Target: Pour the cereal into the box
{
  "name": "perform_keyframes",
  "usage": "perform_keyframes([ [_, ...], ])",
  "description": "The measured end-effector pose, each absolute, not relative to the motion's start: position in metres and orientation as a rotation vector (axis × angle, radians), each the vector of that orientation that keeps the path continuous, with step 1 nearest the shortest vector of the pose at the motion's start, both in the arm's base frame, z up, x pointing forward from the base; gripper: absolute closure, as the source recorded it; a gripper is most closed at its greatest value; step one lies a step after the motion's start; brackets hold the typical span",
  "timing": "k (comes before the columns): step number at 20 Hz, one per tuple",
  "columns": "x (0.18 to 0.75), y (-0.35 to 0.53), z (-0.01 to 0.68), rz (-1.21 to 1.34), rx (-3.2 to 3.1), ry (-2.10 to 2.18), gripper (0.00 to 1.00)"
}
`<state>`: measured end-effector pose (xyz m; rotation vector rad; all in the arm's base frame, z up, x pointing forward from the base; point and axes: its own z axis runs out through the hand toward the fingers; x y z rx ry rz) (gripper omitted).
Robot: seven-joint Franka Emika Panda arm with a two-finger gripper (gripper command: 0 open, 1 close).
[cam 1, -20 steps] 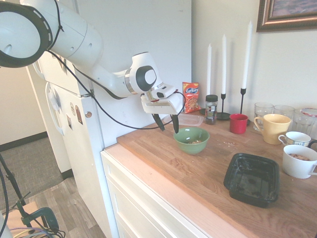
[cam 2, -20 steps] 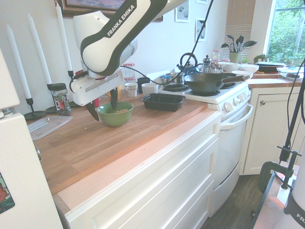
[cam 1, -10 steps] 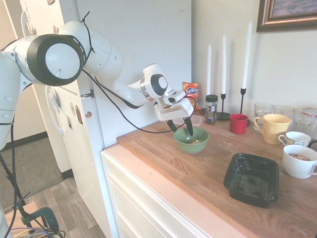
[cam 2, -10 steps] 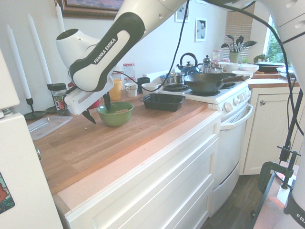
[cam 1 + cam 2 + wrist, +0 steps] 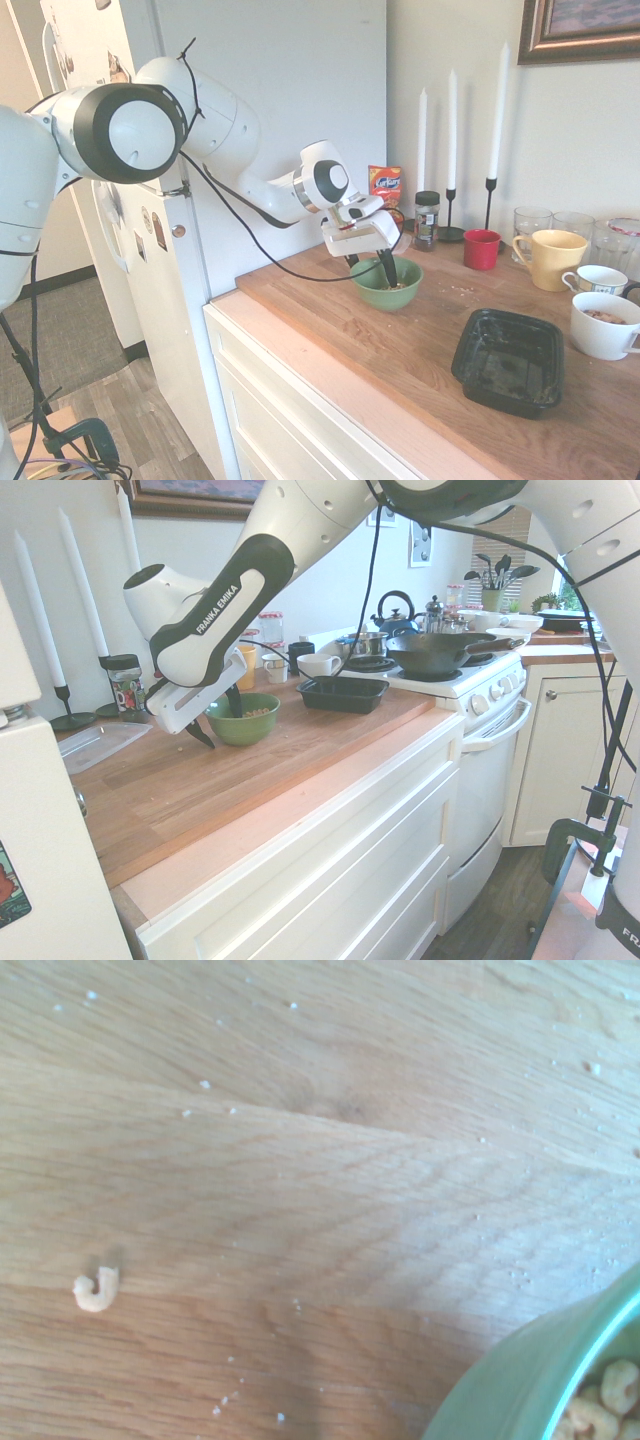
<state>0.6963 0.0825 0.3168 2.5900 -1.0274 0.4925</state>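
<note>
Wooden counter (image 5: 420, 350) carries everything. Box (image 5: 508, 361) — black, shallow — sits near the counter's front edge, well apart from the green bowl (image 5: 372, 283). The cereal (image 5: 600, 1410) lies in the bowl's bottom; one broken piece (image 5: 95, 1289) lies loose on the wood beside it. Gripper (image 5: 217, 713) points steeply down at the bowl, jaws spread wide — one finger inside the rim, the other outside, holding nothing.
</note>
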Motion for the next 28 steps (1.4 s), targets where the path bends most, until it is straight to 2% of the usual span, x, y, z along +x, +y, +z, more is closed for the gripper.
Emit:
perform_keyframes([
  [21,0.693,0.086,0.312,0.480,2.579,-1.040,1.00],
  [28,0.686,0.079,0.332,0.484,2.593,-1.096,1.00],
])
